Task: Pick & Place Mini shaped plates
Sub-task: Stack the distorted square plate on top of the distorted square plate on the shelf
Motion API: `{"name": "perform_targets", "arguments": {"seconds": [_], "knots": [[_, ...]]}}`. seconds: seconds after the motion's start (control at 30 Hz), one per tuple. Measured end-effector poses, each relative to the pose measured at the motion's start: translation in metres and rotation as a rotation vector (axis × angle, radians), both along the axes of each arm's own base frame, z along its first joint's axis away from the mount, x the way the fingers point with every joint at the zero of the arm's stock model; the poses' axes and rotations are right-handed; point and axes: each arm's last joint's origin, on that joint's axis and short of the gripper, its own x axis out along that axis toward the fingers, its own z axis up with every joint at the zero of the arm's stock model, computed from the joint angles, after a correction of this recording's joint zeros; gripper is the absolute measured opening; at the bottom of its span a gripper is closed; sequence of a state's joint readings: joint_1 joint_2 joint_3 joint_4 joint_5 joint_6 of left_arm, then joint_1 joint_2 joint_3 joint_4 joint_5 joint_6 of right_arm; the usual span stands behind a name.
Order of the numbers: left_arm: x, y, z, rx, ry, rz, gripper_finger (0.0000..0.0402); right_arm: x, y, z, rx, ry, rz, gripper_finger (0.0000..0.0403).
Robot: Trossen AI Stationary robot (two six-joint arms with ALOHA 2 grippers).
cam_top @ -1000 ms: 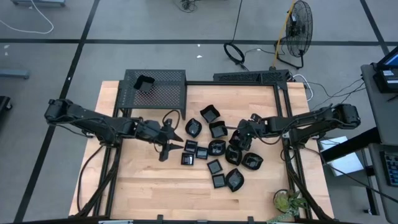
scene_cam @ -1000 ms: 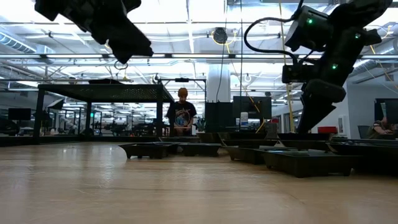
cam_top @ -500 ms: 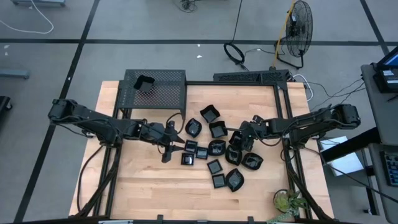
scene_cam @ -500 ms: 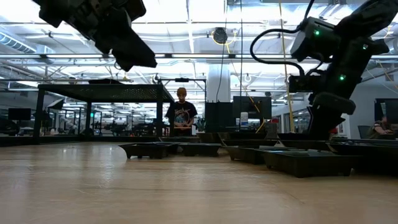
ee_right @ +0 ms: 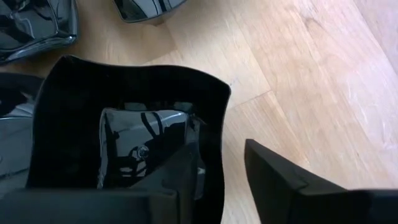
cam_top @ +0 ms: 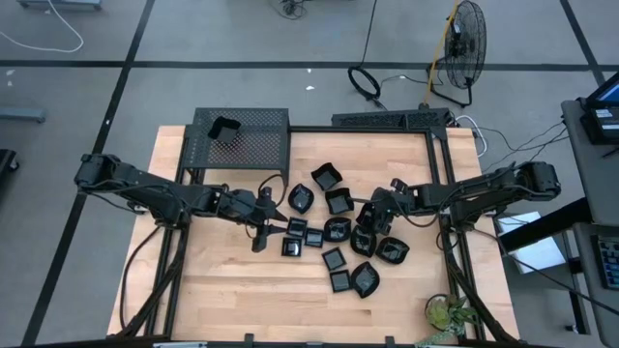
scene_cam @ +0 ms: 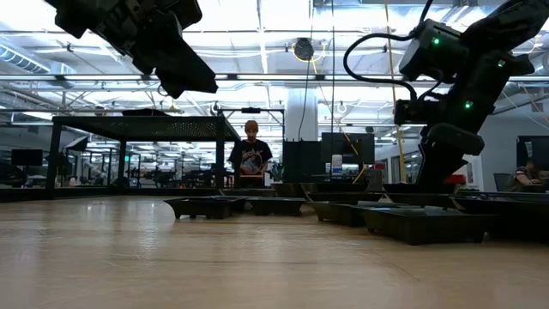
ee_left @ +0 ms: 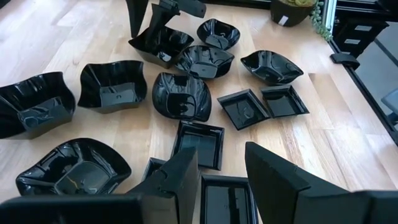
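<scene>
The mini shaped plates (cam_top: pixel 337 230) lie crowded at the table's (cam_top: pixel 222 290) middle, toward its right edge. They look light, stiff and slippery; a rim is the best hold. The right gripper (ee_right: pixel 217 180) straddles one rim, fingers apart. The left gripper (ee_left: pixel 217 180) hovers open. Neighbouring plates crowd the approach; the mesh rack (cam_top: pixel 242 135) stands at the far left corner.

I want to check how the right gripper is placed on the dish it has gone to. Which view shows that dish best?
The right wrist view: the square dish fills it, one finger inside its rim, the other outside. The high view shows only the right gripper among the dishes. In the low view the arm hides it; the left wrist view shows it far off.
</scene>
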State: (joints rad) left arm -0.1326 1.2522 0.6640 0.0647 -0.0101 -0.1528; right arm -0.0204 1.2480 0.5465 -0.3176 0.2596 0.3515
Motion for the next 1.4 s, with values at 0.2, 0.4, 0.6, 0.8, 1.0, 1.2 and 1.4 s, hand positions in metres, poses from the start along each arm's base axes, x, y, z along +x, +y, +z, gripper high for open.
{"name": "perform_targets", "arguments": {"seconds": [0.2,0.4,0.6,0.8,1.0,1.2,1.4], "knots": [[0.000,0.000,0.000,0.000,0.000,0.000,0.0136,0.000,0.000,0.000,0.000,0.001,0.001,0.0075],[0.000,0.000,0.000,0.000,0.000,0.000,0.0136,0.000,0.000,0.000,-0.008,0.006,0.017,0.0047],[0.000,0.000,0.000,0.000,0.000,0.001,0.0136,0.000,0.000,0.000,-0.014,0.006,0.029,0.0020],[0.000,0.000,0.000,0.005,0.000,-0.002,0.0136,0.002,0.000,0.001,-0.029,-0.010,0.053,0.0005],[0.000,0.000,0.000,0.008,-0.001,-0.004,0.0136,0.007,0.000,0.005,-0.055,-0.058,0.091,0.0002],[0.000,0.000,0.000,0.009,-0.001,-0.004,0.0136,0.008,0.000,0.013,-0.075,-0.126,0.105,0.0001],[0.000,0.000,0.000,0.009,-0.001,-0.004,0.0136,0.005,-0.002,0.023,-0.141,-0.172,0.069,0.0001]]}}
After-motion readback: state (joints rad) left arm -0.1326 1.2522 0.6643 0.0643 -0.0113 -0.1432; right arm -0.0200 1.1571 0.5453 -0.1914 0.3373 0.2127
